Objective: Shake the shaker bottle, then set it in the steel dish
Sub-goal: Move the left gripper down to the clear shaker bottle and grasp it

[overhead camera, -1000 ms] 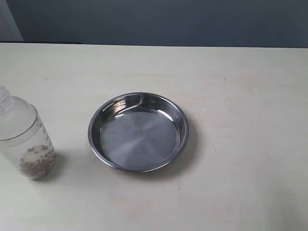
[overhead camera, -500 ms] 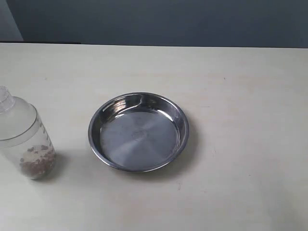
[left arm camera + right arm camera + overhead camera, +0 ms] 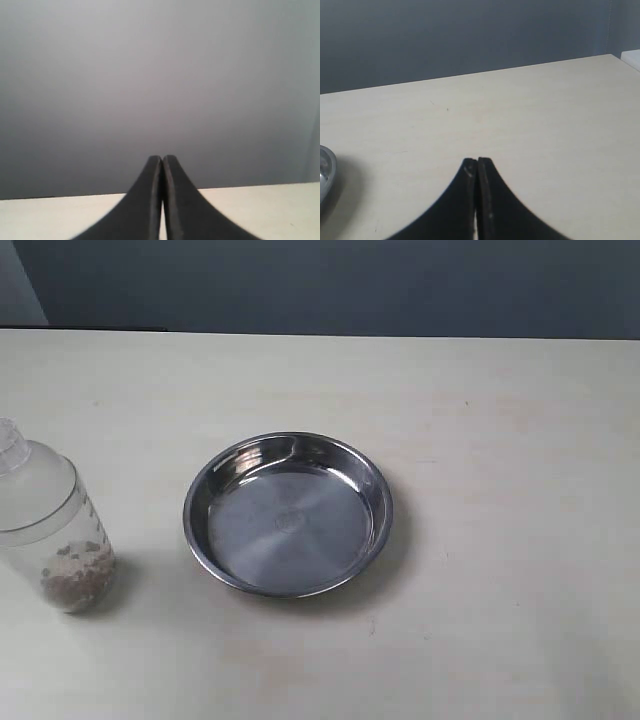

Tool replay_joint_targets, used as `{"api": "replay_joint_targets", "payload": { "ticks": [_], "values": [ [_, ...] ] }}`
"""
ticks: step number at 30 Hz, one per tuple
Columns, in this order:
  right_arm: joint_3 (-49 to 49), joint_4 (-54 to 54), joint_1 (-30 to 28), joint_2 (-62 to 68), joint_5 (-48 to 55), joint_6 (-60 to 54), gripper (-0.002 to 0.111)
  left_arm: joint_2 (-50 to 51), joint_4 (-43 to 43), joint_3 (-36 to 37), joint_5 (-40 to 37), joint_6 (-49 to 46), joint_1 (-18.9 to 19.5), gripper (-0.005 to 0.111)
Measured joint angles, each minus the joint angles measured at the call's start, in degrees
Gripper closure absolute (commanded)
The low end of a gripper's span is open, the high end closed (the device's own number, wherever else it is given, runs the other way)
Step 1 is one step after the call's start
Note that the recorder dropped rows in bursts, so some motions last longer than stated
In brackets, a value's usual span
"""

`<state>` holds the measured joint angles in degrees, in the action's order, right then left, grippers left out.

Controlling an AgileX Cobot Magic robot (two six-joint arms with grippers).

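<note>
Pale, matte tabletop (image 3: 500,440) against a dark blue-grey wall (image 3: 350,280). Standing upright at the far left edge of the exterior view: the shaker bottle (image 3: 55,530), frosted and clear, brownish-white grains heaped in its base, narrow cap partly cut off by the frame. Near it but apart, toward the middle: the steel dish (image 3: 288,515), shiny and holding nothing. No arm anywhere in the exterior view.

Left gripper (image 3: 162,161), seen only by its own wrist camera: dark fingers pressed flat together with nothing between them, aimed at the wall beyond the table's far edge. Right gripper (image 3: 477,162) likewise closed on nothing, well above bare table, with a sliver of the steel dish (image 3: 325,172) at the side of that view.

Judged as the very start: bottle untouched, shake not yet begun, dish waiting.

Probably best taken with the left arm (the nearer side, going by the rig). Open wide before descending, given a broad-looking body. Close across the straight wall below the domed shoulder, never on the cap, a likely spot for twisting or popping loose. Grip firmly, smooth frosted plastic being a probable slider. Lift well off the table before shaking. Keep strokes short and the cap upward. Then lower onto the flat bottom of the dish, away from the sloped rim, and release only once seated squarely.
</note>
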<state>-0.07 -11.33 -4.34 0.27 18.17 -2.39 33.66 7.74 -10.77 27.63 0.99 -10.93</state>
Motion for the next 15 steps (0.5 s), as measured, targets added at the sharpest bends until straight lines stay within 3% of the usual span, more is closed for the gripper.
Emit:
{"api": "replay_joint_targets", "payload": {
  "ticks": [3,5,7,10,11,15],
  "values": [
    [0.0,0.0,0.0,0.0,0.0,0.0,0.109,0.0,1.0,0.0,-0.6,-2.8,0.0,0.106],
    [0.0,0.0,0.0,0.0,0.0,0.0,0.109,0.0,0.3,0.0,-1.6,-3.9,0.0,0.095],
    [0.0,0.0,0.0,0.0,0.0,0.0,0.109,0.0,-3.4,0.0,-2.2,-4.2,0.0,0.066],
    [0.0,0.0,0.0,0.0,0.0,0.0,0.109,0.0,-5.0,0.0,-1.5,-5.4,0.0,0.008],
    [0.0,0.0,0.0,0.0,0.0,0.0,0.109,0.0,-3.9,0.0,-1.2,-7.3,0.0,0.001],
    [0.0,0.0,0.0,0.0,0.0,0.0,0.109,0.0,1.8,0.0,-2.2,-12.4,0.0,0.001]
  ]
}}
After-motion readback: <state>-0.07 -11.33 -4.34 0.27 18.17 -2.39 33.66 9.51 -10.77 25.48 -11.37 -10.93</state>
